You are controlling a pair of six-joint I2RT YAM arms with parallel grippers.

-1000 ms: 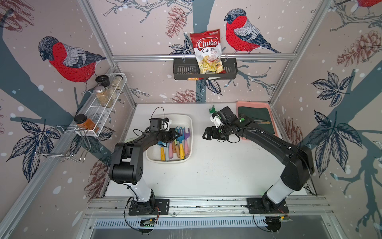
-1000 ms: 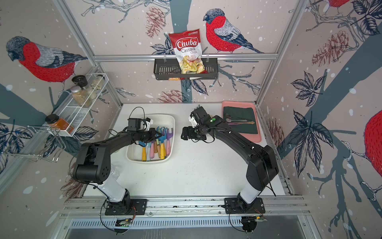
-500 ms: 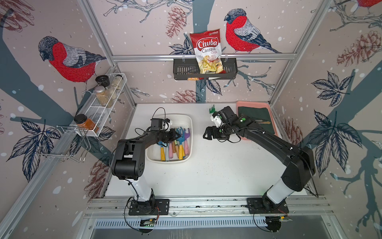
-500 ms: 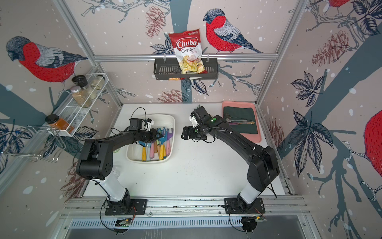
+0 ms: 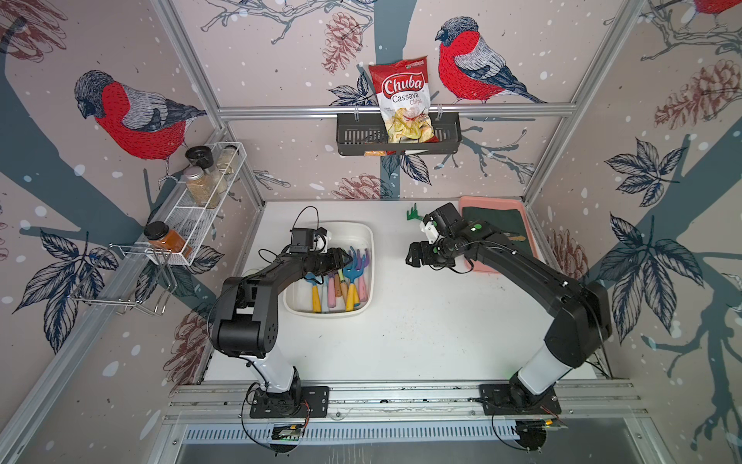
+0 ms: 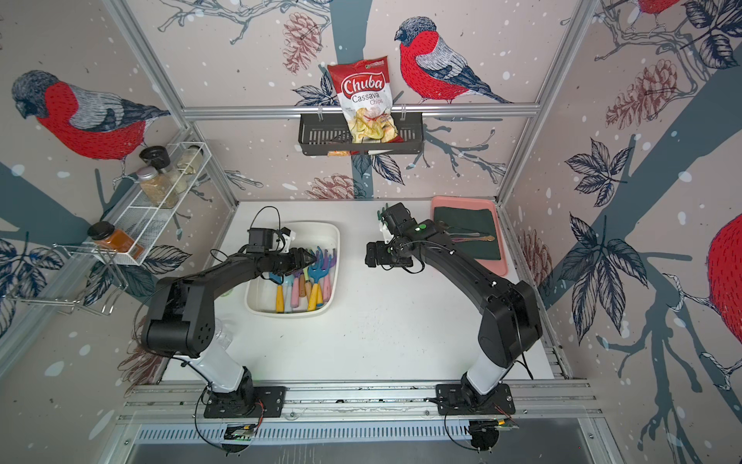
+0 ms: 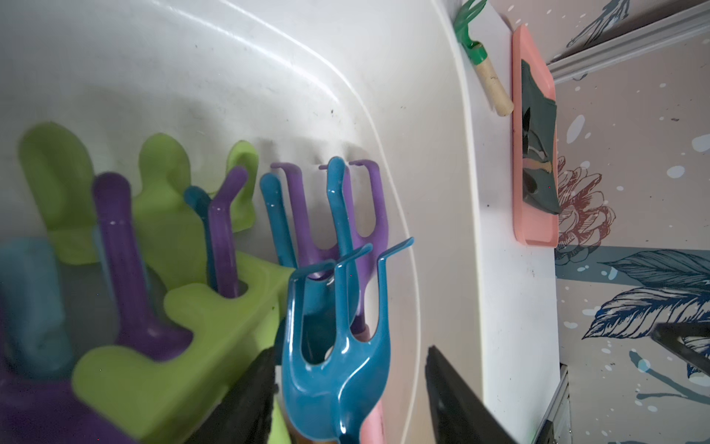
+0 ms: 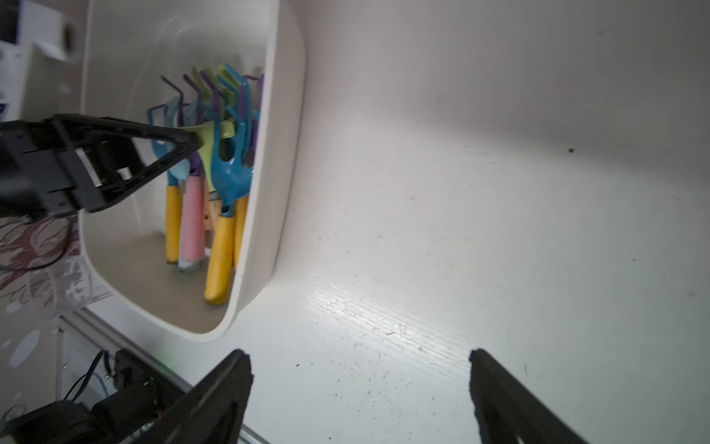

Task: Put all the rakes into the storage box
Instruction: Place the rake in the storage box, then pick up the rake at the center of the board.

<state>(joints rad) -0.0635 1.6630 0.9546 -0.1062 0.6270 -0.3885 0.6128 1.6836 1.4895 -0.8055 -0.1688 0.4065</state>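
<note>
In white shallow plastic tub (image 5: 327,313), left gripper (image 7: 349,349) spread astride blue plastic rake (image 7: 334,369); right gripper (image 8: 358,353) spread, empty, nearer green wooden-handled rake (image 5: 413,213) lying beyond it, tines toward back wall.

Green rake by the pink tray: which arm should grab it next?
Right. The green rake lies near the right gripper, open and empty. The left gripper is at the storage box, jaws open around a blue rake.
</note>
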